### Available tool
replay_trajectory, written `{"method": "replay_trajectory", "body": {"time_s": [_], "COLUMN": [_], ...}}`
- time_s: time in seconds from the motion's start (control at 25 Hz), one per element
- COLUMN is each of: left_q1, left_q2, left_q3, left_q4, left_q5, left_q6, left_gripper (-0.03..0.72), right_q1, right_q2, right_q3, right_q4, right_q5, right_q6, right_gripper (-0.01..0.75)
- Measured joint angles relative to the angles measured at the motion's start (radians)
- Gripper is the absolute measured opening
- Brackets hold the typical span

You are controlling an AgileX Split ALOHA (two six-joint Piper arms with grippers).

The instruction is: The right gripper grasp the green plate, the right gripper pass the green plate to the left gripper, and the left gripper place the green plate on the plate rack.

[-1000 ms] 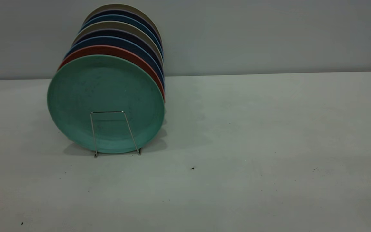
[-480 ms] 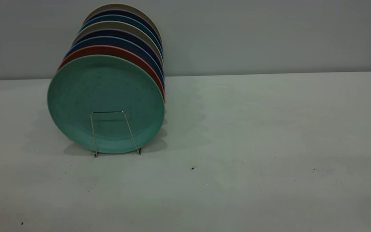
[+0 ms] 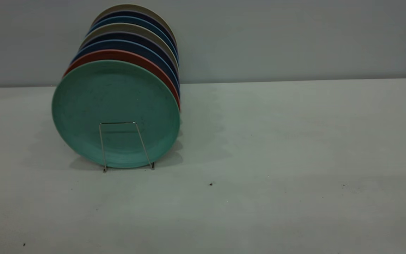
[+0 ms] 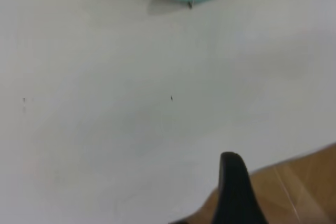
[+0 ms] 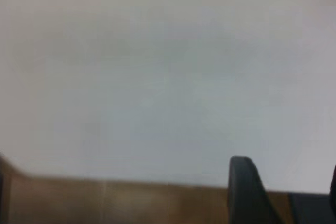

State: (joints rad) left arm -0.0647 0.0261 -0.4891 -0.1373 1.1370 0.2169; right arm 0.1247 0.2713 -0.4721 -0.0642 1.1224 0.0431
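From outside, the green plate (image 3: 115, 113) stands upright at the front of the plate rack (image 3: 125, 146), near the table's (image 3: 294, 141) back left corner; the task looks done. Left wrist: the left gripper (image 4: 239, 192) hangs over the front edge, its grip unclear. Right wrist: the right gripper (image 5: 286, 192), apparently open, likewise. Next, only parking.

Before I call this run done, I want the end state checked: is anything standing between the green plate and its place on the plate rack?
Nothing visible does. The green plate already stands upright in the plate rack, frontmost in the row, just ahead of the red plate. Neither end effector holds it.
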Motion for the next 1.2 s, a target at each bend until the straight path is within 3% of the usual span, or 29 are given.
{"method": "replay_trajectory", "body": {"time_s": [0.28, 0.64, 0.88, 1.2], "left_q1": [0.0, 0.0, 0.057, 0.061], "left_q2": [-0.045, -0.048, -0.048, -0.048], "left_q3": [0.0, 0.0, 0.0, 0.0], "left_q4": [0.0, -0.001, -0.001, -0.001], "left_q5": [0.002, 0.002, 0.002, 0.002], "left_q6": [0.0, 0.0, 0.0, 0.0], "left_gripper": [0.507, 0.507, 0.507, 0.507], "right_q1": [-0.105, -0.111, -0.111, -0.111], "right_q2": [-0.25, -0.288, -0.288, -0.288], "right_q3": [0.0, 0.0, 0.0, 0.0], "right_q4": [-0.001, -0.001, -0.001, -0.001], "right_q5": [0.004, 0.012, 0.012, 0.012], "right_q6": [0.0, 0.0, 0.0, 0.0], "right_gripper": [0.391, 0.361, 0.338, 0.301]}}
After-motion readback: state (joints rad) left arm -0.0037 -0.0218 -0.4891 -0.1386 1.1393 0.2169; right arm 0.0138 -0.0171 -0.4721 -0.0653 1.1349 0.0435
